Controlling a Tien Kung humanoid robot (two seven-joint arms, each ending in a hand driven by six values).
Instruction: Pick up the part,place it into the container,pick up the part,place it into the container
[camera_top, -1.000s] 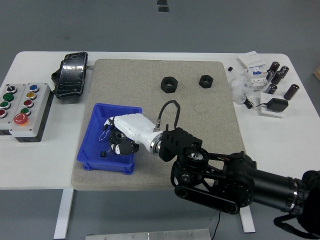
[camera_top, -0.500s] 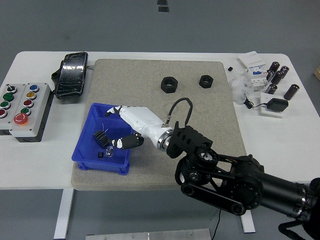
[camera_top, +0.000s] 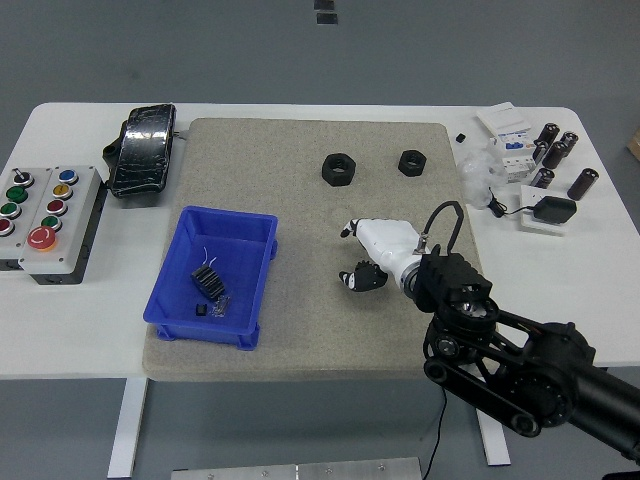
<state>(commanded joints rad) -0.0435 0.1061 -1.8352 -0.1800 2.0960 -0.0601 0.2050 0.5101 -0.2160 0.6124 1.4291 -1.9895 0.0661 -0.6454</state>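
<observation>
The right hand (camera_top: 368, 256) is hovering empty and loosely spread near two black nuts (camera_top: 337, 168), seemingly heavy, rigid parts best pinched across opposite flats.

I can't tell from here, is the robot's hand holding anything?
No. The right hand is empty above the mat; the small parts lie in the blue bin.

Too small to identify: tiny dark bits (camera_top: 212, 309) in the blue plastic bin (camera_top: 250, 290); black right arm (camera_top: 560, 385) cut off at bottom-right corner.
</observation>
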